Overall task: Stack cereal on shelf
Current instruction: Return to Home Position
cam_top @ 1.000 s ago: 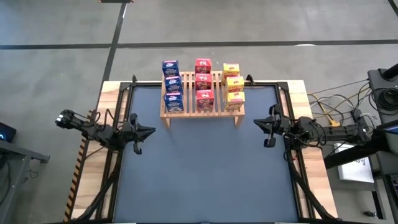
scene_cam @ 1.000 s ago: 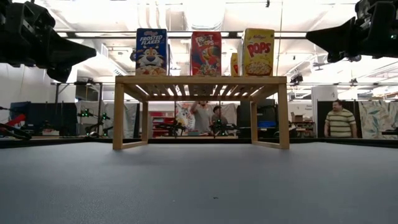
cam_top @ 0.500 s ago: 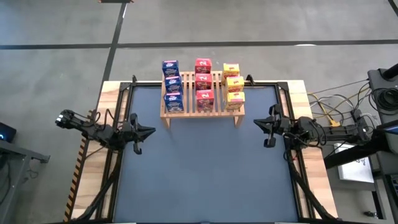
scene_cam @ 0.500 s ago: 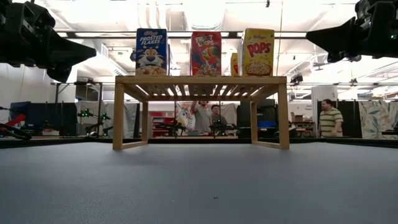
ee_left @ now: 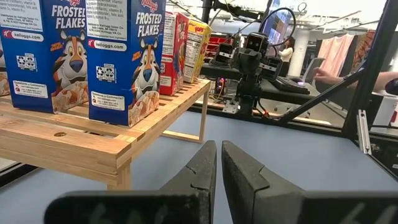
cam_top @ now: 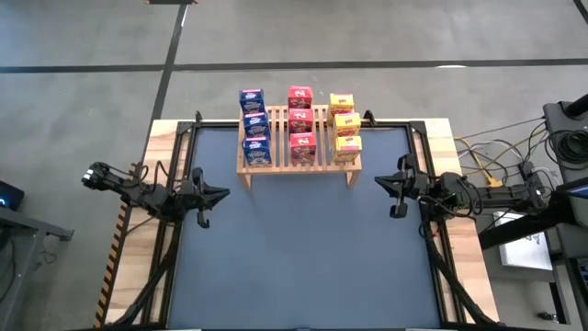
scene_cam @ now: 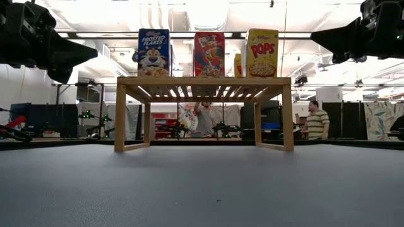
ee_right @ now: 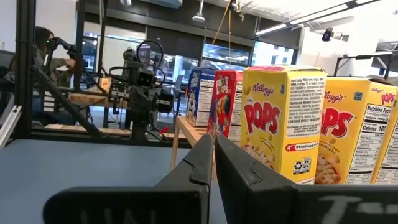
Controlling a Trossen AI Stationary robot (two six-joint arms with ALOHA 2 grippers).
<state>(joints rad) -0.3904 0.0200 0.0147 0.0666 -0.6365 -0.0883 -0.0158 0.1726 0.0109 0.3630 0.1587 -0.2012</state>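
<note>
Now we see all nine cereal boxes (cam_top: 300,120) standing on the shelf (cam_top: 299,169) at the far edge of the desk (cam_top: 303,257), in three rows: blue boxes (cam_top: 254,127) on the left, red boxes (cam_top: 301,144) in the middle, yellow boxes (cam_top: 344,127) on the right. Our left end effector (cam_top: 219,194) hangs over the desk's left side, clenched on nothing. The right end effector (cam_top: 381,184) mirrors it on the right side, likewise clenched and empty. Both are well apart from the shelf.

overhead, table-level and both wrist cameras share the shelf (cam_top: 299,169).
</note>
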